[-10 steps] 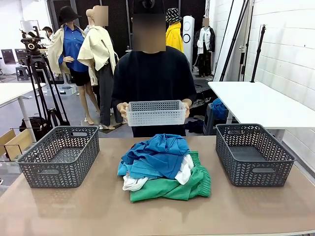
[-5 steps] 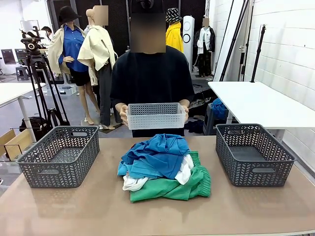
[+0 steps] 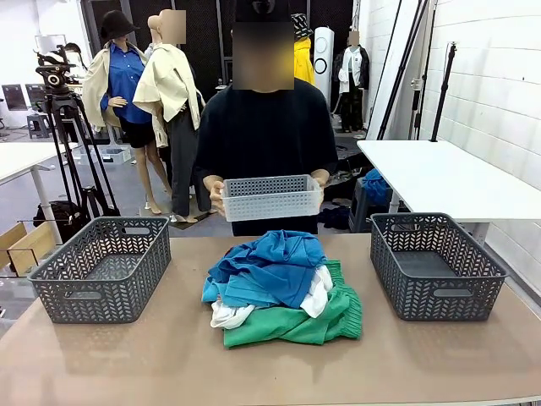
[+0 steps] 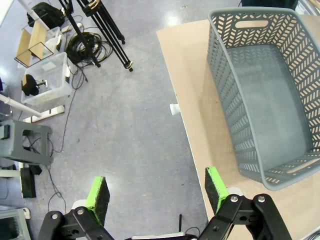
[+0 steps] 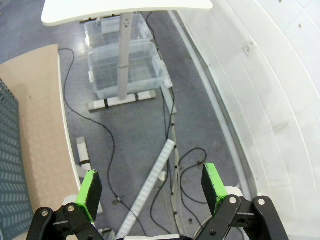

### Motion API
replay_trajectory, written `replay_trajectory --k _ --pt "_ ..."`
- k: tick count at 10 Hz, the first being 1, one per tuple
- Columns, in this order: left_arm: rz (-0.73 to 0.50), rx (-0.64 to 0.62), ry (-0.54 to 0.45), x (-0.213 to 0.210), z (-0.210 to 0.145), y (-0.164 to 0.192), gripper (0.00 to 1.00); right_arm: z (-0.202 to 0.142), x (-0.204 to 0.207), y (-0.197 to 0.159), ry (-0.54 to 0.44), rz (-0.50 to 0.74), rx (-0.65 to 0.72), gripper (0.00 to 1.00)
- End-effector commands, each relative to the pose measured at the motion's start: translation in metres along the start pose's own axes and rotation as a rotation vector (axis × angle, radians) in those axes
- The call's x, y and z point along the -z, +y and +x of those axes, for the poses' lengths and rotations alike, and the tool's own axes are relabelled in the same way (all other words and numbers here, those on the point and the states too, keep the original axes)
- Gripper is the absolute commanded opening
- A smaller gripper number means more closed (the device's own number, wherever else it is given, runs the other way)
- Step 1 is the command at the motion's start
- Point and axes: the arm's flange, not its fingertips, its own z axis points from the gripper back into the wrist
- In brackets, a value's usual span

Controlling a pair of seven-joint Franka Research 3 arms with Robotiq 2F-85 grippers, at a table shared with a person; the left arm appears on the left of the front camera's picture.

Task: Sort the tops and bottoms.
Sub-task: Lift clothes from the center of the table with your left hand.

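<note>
The tabletop [image 3: 169, 364] is bare along its near edge and between the middle heap and the left basket [image 3: 84, 296] and right basket [image 3: 448, 298]. Blue tops [image 3: 270, 266] mostly bury a white top [image 3: 318, 293]. Green bottoms [image 3: 313, 323] lie underneath, partly hidden. The left tool [image 4: 156, 185] and right tool [image 5: 151, 182] gape wide, empty, over floor.

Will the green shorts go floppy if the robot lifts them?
Probably floppy: the green shorts lie crumpled and folded. They sit under the blue shirts, so those would likely drag along. Likely light too, being thin cloth.

tops [image 3: 269, 266] on bottoms [image 3: 292, 326], between left basket [image 3: 89, 298] and right basket [image 3: 439, 298]
</note>
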Motion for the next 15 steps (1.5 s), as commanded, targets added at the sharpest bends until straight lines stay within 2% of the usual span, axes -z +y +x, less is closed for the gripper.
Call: replay_trajectory --k 1,15 --pt "-0.003 0.008 -0.013 0.0014 -0.0037 0.0035 1.00 0.0020 -0.0004 -0.0029 0.006 -0.001 -0.006 1.00" --pt "-0.003 0.008 -0.013 0.0014 -0.0037 0.0035 1.00 0.0020 -0.0004 -0.0029 0.006 -0.001 -0.006 1.00"
